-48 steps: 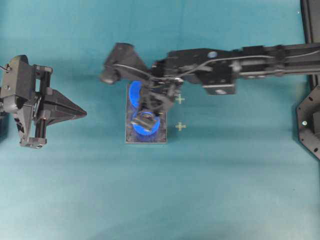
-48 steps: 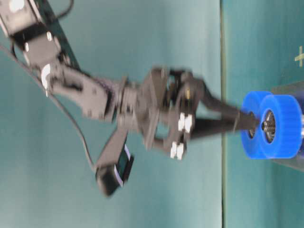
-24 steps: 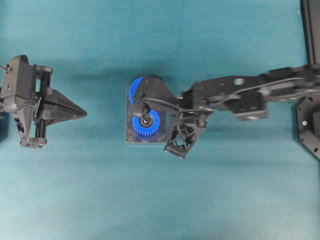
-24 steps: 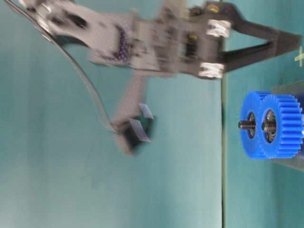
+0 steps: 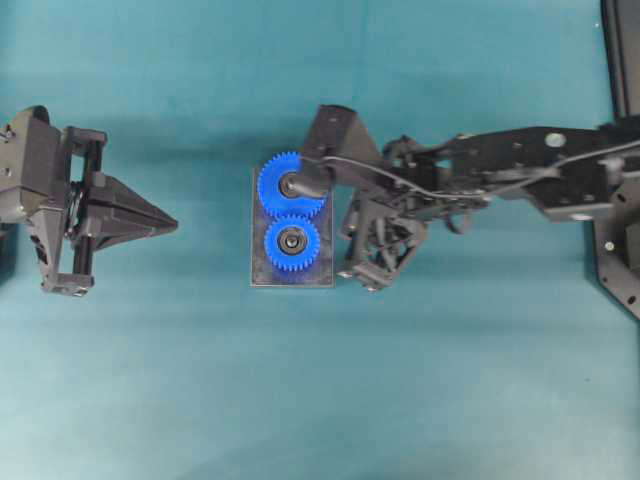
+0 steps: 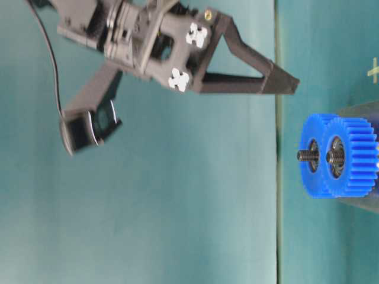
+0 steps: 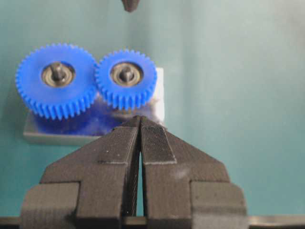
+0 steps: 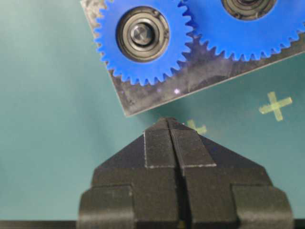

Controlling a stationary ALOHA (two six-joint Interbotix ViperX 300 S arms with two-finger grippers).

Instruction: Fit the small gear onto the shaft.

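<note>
- The small gear (image 5: pixel 291 245) sits on the shaft (image 5: pixel 291 241) — the pin's tip shows through its hub, and its teeth mesh with the larger gear (image 5: pixel 291 186) on the same plate (image 5: pixel 291 279).
- The right hand (image 8: pixel 168 125) is clenched and holds nothing; in the table-level view it hangs above and off to one side of the gears — apart from them.
- The small gear lies just ahead of its tips in the right wrist view, with the shaft's axis standing upright off the counter (image 5: pixel 300 400).
- The left hand (image 7: pixel 140 122) is clenched too, empty, well above the plate and farther off.
- The fit looks done; any further press would fall to the nearer right arm, straight down the shaft.
</note>
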